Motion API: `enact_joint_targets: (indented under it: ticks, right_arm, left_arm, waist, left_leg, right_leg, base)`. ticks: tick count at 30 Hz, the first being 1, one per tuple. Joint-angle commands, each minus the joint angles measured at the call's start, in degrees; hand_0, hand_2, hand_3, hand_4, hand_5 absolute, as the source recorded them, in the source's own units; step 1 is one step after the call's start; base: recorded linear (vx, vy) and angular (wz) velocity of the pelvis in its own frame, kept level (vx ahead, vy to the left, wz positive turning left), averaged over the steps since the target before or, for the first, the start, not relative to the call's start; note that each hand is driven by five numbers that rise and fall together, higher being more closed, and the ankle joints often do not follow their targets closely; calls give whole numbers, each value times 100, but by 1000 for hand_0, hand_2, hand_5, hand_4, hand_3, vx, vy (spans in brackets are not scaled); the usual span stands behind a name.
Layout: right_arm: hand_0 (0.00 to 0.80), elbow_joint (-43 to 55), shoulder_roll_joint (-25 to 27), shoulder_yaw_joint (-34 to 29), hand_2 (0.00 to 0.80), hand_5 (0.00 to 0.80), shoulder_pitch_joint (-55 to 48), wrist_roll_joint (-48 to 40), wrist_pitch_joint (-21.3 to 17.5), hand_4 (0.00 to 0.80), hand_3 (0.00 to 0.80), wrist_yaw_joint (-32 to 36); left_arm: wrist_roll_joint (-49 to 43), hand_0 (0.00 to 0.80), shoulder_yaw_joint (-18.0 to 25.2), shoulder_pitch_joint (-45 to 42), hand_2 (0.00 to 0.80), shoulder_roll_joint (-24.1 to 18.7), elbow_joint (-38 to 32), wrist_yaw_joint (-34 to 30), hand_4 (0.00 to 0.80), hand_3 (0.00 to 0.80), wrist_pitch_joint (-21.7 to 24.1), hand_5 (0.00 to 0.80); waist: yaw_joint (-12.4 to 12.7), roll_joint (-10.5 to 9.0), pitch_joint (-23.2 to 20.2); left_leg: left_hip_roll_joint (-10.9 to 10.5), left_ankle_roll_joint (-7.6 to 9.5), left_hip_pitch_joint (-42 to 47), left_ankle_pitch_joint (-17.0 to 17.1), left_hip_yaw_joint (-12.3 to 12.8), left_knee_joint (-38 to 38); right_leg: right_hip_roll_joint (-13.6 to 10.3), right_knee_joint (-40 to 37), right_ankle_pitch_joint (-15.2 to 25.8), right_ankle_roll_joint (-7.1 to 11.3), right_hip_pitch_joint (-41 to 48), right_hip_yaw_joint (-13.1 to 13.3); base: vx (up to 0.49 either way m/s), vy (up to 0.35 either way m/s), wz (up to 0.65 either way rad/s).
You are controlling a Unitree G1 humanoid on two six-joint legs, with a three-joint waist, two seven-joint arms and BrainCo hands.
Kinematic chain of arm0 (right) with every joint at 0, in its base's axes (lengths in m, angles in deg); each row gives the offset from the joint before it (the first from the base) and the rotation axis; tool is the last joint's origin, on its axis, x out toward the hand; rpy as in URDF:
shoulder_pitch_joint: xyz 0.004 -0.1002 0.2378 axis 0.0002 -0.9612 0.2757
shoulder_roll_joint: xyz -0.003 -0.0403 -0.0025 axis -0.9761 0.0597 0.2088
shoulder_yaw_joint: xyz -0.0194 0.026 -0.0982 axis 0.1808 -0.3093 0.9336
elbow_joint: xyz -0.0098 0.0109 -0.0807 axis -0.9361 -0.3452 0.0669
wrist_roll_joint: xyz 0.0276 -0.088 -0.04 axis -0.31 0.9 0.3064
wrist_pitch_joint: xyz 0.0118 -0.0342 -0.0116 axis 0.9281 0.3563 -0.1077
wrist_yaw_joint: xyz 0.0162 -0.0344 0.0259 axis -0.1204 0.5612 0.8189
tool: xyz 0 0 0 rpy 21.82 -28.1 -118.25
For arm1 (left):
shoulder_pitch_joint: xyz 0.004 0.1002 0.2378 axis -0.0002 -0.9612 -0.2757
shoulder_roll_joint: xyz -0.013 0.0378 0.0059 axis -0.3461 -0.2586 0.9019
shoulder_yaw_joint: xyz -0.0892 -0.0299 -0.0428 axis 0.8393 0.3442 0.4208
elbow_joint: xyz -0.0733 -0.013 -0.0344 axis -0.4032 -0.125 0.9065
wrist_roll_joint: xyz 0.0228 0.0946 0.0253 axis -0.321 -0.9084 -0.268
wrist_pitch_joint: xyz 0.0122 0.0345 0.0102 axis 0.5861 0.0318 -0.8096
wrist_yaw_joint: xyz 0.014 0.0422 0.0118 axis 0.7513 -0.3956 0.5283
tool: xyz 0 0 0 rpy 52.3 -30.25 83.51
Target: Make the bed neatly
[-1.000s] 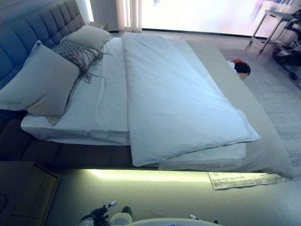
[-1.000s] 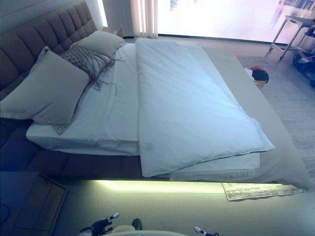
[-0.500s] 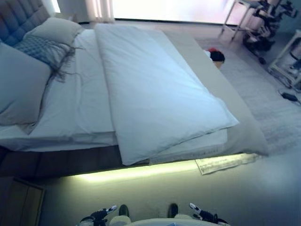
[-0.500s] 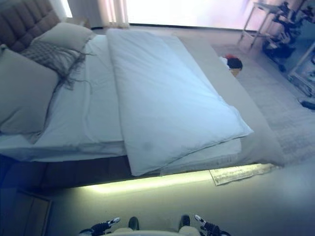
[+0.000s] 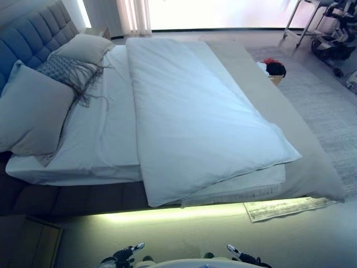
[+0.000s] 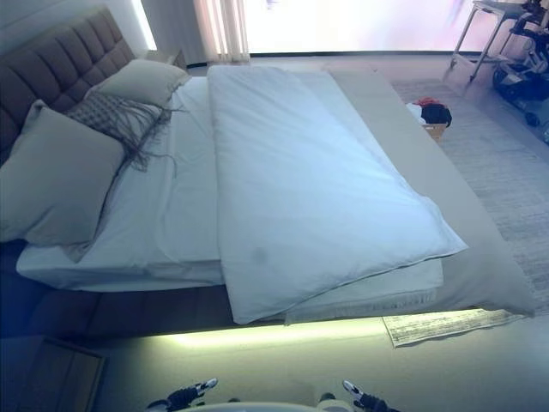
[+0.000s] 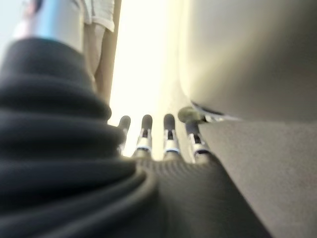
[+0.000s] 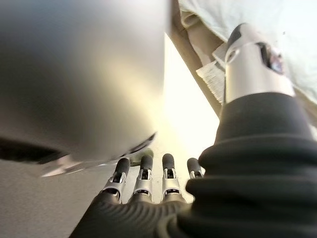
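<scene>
The folded white duvet (image 5: 195, 117) lies down the middle of the bed (image 5: 312, 167), its near corner overhanging the near edge. Both hands, left (image 7: 166, 131) and right (image 8: 143, 173), hang low with straight fingers, holding nothing. Best approach that near corner first.

Four views: a stereo head pair looking down on the bed, two wrist cameras hanging low.

Both eye views look down from beside the bed (image 5: 195, 128), sharing the duvet (image 6: 317, 189), pillows (image 5: 33, 109) and lit floor strip. Each wrist camera looks very closely along its own straight fingers, left hand (image 7: 168, 134) and right hand (image 8: 143, 178), at pale floor beyond the fingertips.
</scene>
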Motion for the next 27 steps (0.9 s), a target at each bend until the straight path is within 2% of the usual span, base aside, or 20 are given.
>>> enact_joint_targets:
  ticks: [1,2,3,4,5,6,7,9,10,11,12,14,17,18,19,21,24,25,27]
  right_arm:
    - [0,-203,-146,72,0,0,347,177,-103,0,0,226]
    - [0,-202,-144,91,0,0,349,206,-84,0,0,265]
    - [0,-194,-130,112,0,0,355,236,-65,0,0,288]
    - [0,-167,-112,135,0,0,365,230,-39,0,0,288]
    - [0,-107,-72,152,0,0,375,240,17,0,0,259]
    - [0,-64,-36,178,0,0,397,280,89,0,0,213]
    - [0,-82,-24,195,0,0,414,271,100,0,0,197]
    - [0,-172,35,166,0,0,461,240,67,0,0,251]
    - [0,-181,44,157,0,0,476,230,59,0,0,263]
    - [0,-170,50,171,0,0,527,133,12,0,0,263]
    - [0,-167,60,183,0,0,580,7,-28,0,0,231]
    - [0,-119,35,162,0,0,644,-67,31,0,0,90]
    - [0,-185,15,59,0,0,486,302,73,0,0,211]
    - [0,-186,15,58,0,0,485,303,72,0,0,212]
    - [0,-233,-25,58,0,0,449,251,40,0,0,305]
    - [0,-223,-82,81,0,0,459,265,32,0,0,390]
    - [0,-210,-125,70,0,0,461,74,-11,0,0,301]
    - [0,-188,-144,33,0,0,413,-62,-84,0,0,294]
    - [0,-103,-136,-32,0,0,372,-217,-194,0,0,389]
  left_arm:
    - [-190,0,-75,203,0,203,266,-104,0,0,-6,0]
    - [-127,0,-85,189,0,222,261,-76,0,0,11,0]
    - [-10,0,-88,179,0,235,245,-15,0,0,52,0]
    - [77,0,-93,175,0,245,231,10,0,0,88,0]
    - [127,0,-85,170,0,273,220,41,0,0,157,0]
    - [194,0,-54,162,0,289,217,93,0,0,251,0]
    - [241,0,-31,158,0,299,205,127,0,0,276,0]
    - [261,0,32,150,0,279,205,207,0,0,332,0]
    - [236,0,32,155,0,272,210,209,0,0,337,0]
    - [107,0,17,215,0,254,210,232,0,0,311,0]
    - [-22,0,8,263,0,275,237,212,0,0,319,0]
    - [-107,0,37,268,0,320,263,199,0,0,340,0]
    - [39,0,-20,277,0,243,235,130,0,0,361,0]
    - [39,0,-21,276,0,243,234,131,0,0,360,0]
    - [69,0,-22,269,0,186,221,215,0,0,308,0]
    - [26,0,38,267,0,112,246,194,0,0,254,0]
    - [-133,0,36,291,0,58,274,22,0,0,195,0]
    - [-231,0,-18,307,0,53,267,-41,0,0,140,0]
    - [-313,0,-158,288,0,68,189,-69,0,0,54,0]
  waist:
    - [127,-31,49]
    - [132,-44,58]
    - [154,-59,96]
    - [194,-103,127]
    - [292,-134,219]
    - [371,-163,303]
    - [398,-157,337]
    - [450,-94,354]
    - [477,-86,376]
    - [553,-58,384]
    - [615,-42,422]
    - [606,-3,412]
    - [570,9,262]
    - [572,7,266]
    - [610,-7,194]
    - [653,-47,131]
    - [657,-59,58]
    - [644,-59,29]
    - [544,-9,90]
  left_leg:
    - [-244,342,244,-829,-72,619]
    - [-226,313,210,-878,-46,773]
    - [-183,249,88,-788,-30,1158]
    - [-164,164,-229,-532,-90,1710]
    - [-160,19,-690,-112,-318,2312]
    - [-157,-50,-1003,27,-425,2475]
    - [-91,-69,-1049,4,-365,2278]
    - [164,-116,-1037,139,-183,1302]
    - [199,-128,-1029,223,-190,1079]
    - [272,-137,-1120,366,-230,519]
    - [260,-145,-1212,427,-281,422]
    - [201,-102,-1033,334,-320,285]
    - [94,-8,-812,96,-273,441]
    - [91,-6,-806,94,-272,441]
    - [29,58,-760,-9,-249,566]
    - [-30,122,-756,-143,-228,722]
    - [-87,233,-810,-279,-233,891]
    - [-127,286,-827,-303,-233,913]
    - [-259,414,-661,-318,-246,814]
  right_leg:
    - [-96,661,-219,7,-505,-116]
    - [-85,681,-263,-40,-482,-121]
    - [-49,655,-307,-112,-392,-127]
    - [-33,578,-318,-186,-304,-142]
    - [4,460,-312,-255,-157,-144]
    - [1,354,-286,-254,-42,-106]
    - [-12,270,-271,-223,34,-90]
    - [-61,50,-238,-86,188,-77]
    - [-81,4,-233,-56,248,-82]
    - [-143,-82,-221,33,325,-102]
    - [-205,-93,-221,75,389,-129]
    - [-297,-80,-251,116,407,-153]
    - [-602,151,-331,268,514,-191]
    - [-606,153,-333,270,519,-191]
    - [-742,170,-312,333,622,-215]
    - [-851,139,-289,379,729,-220]
    - [-933,310,-390,383,781,-60]
    - [-980,482,-406,360,746,-7]
    - [-1244,1604,45,366,144,137]
  base:
    - [99,-40,0]
    - [72,-39,1]
    - [37,-49,2]
    - [30,-39,1]
    - [52,31,1]
    - [94,112,12]
    - [154,208,7]
    - [208,282,-14]
    - [196,301,-11]
    - [113,244,0]
    - [135,283,-6]
    - [166,289,-10]
    - [203,249,-9]
    - [288,229,-4]
    - [260,153,-1]
    - [280,151,7]
    - [211,117,2]
    - [179,126,-2]
    - [126,160,1]
